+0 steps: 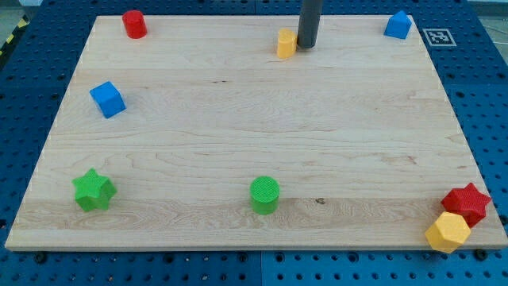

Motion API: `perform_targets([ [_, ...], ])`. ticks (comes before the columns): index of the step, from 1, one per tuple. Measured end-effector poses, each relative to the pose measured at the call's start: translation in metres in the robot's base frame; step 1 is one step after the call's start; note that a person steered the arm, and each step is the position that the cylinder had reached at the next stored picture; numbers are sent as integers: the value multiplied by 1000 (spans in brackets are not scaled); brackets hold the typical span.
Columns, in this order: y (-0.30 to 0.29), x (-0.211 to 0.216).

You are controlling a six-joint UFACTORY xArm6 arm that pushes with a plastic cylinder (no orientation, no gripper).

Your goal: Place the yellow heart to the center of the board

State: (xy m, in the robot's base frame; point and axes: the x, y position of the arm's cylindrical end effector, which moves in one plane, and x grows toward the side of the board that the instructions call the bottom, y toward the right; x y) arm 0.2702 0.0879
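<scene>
A small yellow block (286,43), seemingly the heart though its shape is hard to make out, sits near the top edge of the wooden board (254,135), a little right of the middle. My tip (306,48) stands just to the block's right, touching or almost touching it. The dark rod rises out of the view's top.
A red cylinder (134,24) is at the top left and a blue block (398,25) at the top right. A blue cube (107,99) is at the left. A green star (94,190) and a green cylinder (264,195) are near the bottom. A red star (467,203) touches a yellow polygon block (448,232) at the bottom right.
</scene>
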Motion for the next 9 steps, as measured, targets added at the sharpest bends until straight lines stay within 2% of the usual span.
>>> perform_targets([
  [2,24,1],
  [3,-18,-14],
  [4,-50,-47],
  [5,-41,-31],
  [6,-29,26],
  [9,-74,25],
])
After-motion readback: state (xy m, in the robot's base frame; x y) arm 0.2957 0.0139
